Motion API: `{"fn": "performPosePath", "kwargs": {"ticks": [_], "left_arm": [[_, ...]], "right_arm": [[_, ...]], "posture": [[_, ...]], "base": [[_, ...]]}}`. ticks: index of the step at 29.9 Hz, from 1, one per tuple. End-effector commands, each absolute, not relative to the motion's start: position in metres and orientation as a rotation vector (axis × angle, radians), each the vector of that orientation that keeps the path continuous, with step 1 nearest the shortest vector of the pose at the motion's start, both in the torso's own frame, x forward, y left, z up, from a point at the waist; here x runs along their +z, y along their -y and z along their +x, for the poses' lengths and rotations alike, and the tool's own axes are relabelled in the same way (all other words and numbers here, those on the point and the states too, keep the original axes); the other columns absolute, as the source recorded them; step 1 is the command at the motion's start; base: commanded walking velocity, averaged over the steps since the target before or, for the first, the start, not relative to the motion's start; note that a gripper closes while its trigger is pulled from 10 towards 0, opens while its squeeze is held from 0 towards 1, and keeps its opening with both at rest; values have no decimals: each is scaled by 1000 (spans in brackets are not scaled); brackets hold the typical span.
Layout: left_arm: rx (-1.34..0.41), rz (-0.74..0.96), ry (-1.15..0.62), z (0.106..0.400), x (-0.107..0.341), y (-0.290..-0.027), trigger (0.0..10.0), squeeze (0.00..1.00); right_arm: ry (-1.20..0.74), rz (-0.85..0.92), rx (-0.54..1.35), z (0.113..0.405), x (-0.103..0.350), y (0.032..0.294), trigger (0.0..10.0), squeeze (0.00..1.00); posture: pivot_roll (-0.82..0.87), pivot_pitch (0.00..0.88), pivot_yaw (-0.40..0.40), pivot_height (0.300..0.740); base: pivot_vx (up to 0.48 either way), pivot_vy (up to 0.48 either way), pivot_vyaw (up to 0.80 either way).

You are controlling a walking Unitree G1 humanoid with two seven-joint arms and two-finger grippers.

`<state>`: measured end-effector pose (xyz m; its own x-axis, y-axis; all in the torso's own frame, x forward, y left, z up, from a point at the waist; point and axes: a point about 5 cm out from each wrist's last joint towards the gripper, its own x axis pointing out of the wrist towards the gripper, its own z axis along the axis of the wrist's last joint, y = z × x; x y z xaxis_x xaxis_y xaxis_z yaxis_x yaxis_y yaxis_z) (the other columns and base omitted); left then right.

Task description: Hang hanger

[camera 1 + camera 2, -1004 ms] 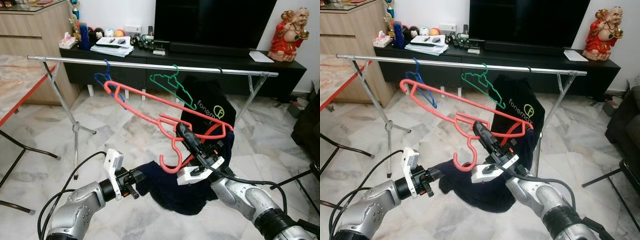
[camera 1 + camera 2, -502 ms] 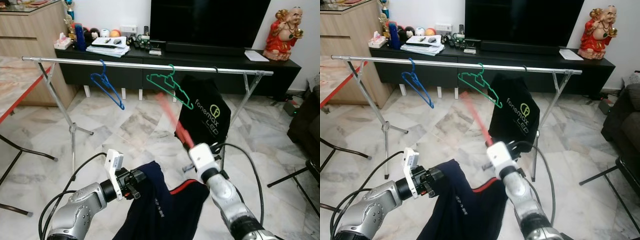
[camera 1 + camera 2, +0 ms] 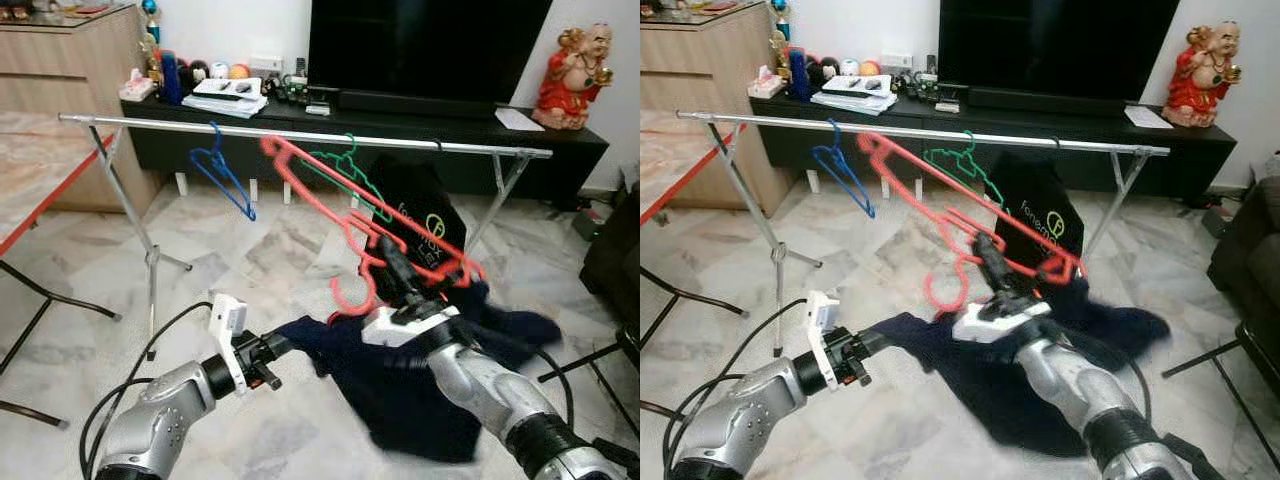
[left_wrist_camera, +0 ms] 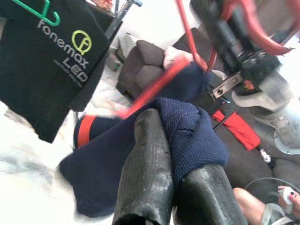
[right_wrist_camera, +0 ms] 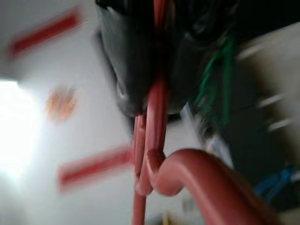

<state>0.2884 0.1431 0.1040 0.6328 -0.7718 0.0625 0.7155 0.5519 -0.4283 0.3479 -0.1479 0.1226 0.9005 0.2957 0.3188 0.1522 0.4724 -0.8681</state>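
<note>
Rail (image 3: 300, 135) of a metal drying rack spans the room in front of a black TV console (image 3: 560, 145). On the rail hang a blue hanger (image 3: 228, 175), a green hanger (image 3: 345, 175) and a black printed shirt (image 3: 425, 215), the last two close together right of centre. Red hanger (image 3: 365, 215) is below the rail, tilted, upper end just under it between the blue and green hangers, hook hanging low. Right claw (image 3: 395, 275) is clenched on the red hanger near its neck. Left claw (image 4: 180, 187) pinches a corner of a navy garment (image 3: 430, 385) that drapes from the red hanger's lower end. Bare rail left of the blue hanger up to the rack leg (image 3: 130, 210). Red-edged desk (image 3: 35, 175) at far left, dark sofa (image 3: 615, 250) at far right, open marble floor (image 3: 250, 260) under the rack.
</note>
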Motion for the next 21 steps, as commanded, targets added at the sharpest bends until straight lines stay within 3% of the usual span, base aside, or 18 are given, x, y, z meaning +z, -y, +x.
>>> {"fn": "performPosePath", "kwargs": {"ticks": [1, 2, 3, 4, 6, 7, 9, 12, 15, 21], "left_arm": [[-904, -400, -140, 287, 105, -139, 10000, 0], [-907, -389, -149, 286, 104, -139, 10000, 0], [-902, -354, -169, 286, 100, -139, 10000, 0], [-902, -354, -169, 286, 100, -139, 10000, 0], [-879, -339, -175, 287, 99, -141, 10000, 0], [-879, -339, -175, 287, 99, -141, 10000, 0], [-803, -298, -183, 294, 95, -146, 10000, 0], [-758, -270, -188, 297, 93, -148, 10000, 0], [-727, -243, -184, 299, 91, -149, 10000, 0], [-701, -226, -182, 300, 89, -151, 10000, 0]], "right_arm": [[313, -774, -9, 352, 121, 158, 10000, 0], [282, -699, -33, 352, 119, 159, 10000, 0], [161, -461, -43, 354, 113, 157, 10000, 0], [161, -461, -43, 354, 113, 157, 10000, 0], [-13, -165, -4, 356, 98, 150, 10000, 0], [-13, -165, -4, 356, 98, 150, 10000, 0], [-323, 31, 77, 350, 64, 134, 10000, 0], [-447, 110, 141, 343, 49, 121, 10000, 0], [-475, 140, 164, 340, 45, 115, 10000, 0], [-564, 363, 180, 337, 43, 102, 10000, 0]], "posture": [[-11, 0, -48, 740], [-11, 0, -48, 740], [-10, 0, -45, 740], [-10, 0, -45, 740], [-9, 0, -45, 740], [-9, 0, -45, 740], [-15, 0, -41, 740], [-16, 0, -42, 740], [-15, 0, -42, 740], [-8, 0, -42, 740]], "base": [[0, 0, 0], [0, 0, 0], [0, 0, 0], [0, 0, 0], [0, 0, 0], [0, 0, 0], [0, 0, 0], [0, 0, 0], [0, 0, 0], [0, 0, 0]]}}
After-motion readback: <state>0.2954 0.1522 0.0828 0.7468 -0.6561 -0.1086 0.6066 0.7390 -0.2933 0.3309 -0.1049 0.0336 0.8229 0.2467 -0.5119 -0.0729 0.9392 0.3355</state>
